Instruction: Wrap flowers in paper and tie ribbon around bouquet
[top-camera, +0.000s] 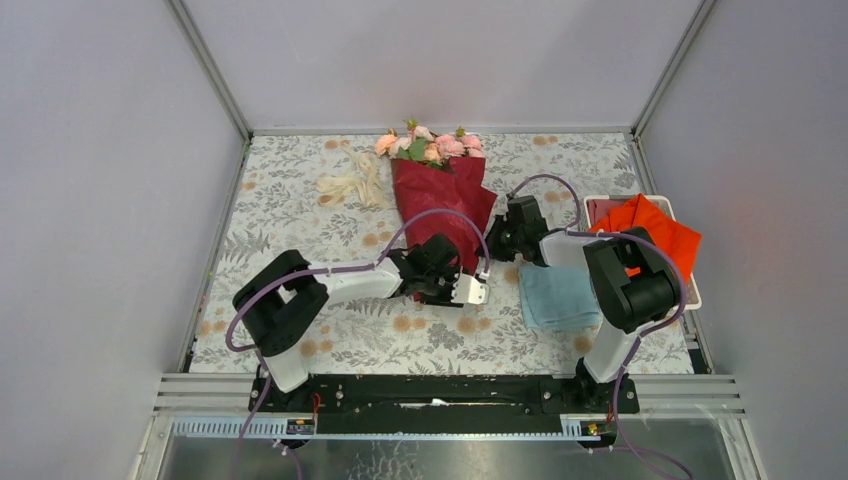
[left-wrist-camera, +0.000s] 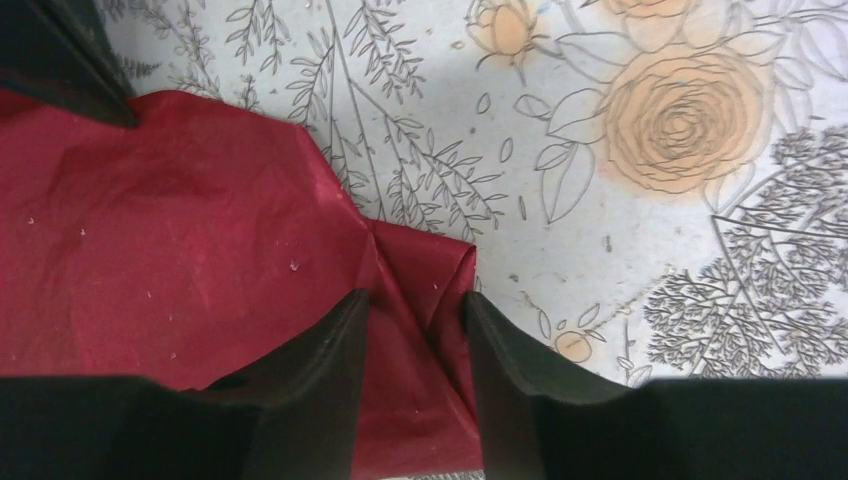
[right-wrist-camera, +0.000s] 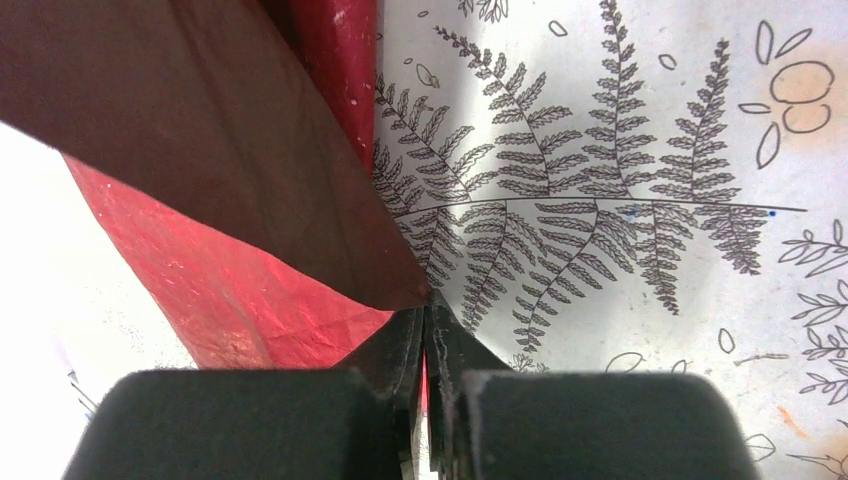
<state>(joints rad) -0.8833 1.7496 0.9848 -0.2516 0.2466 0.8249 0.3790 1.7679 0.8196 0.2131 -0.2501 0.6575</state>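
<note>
Now left fingers (left-wrist-camera: 320, 385) half-open astride paper (left-wrist-camera: 180, 250) tip; right fingers (right-wrist-camera: 392, 352) pinch paper edge.

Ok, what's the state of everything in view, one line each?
Flowers: wrapped, blooms out the wide end.
Paper: rolled into a cone around them.
Ribbon: loose beside the cone, untied.
Left claw: open, straddling the paper's narrow end.
Right claw: shut on the paper's edge.
Blue cloth: folded.
Orange cloth: crumpled in the white bin.
</note>
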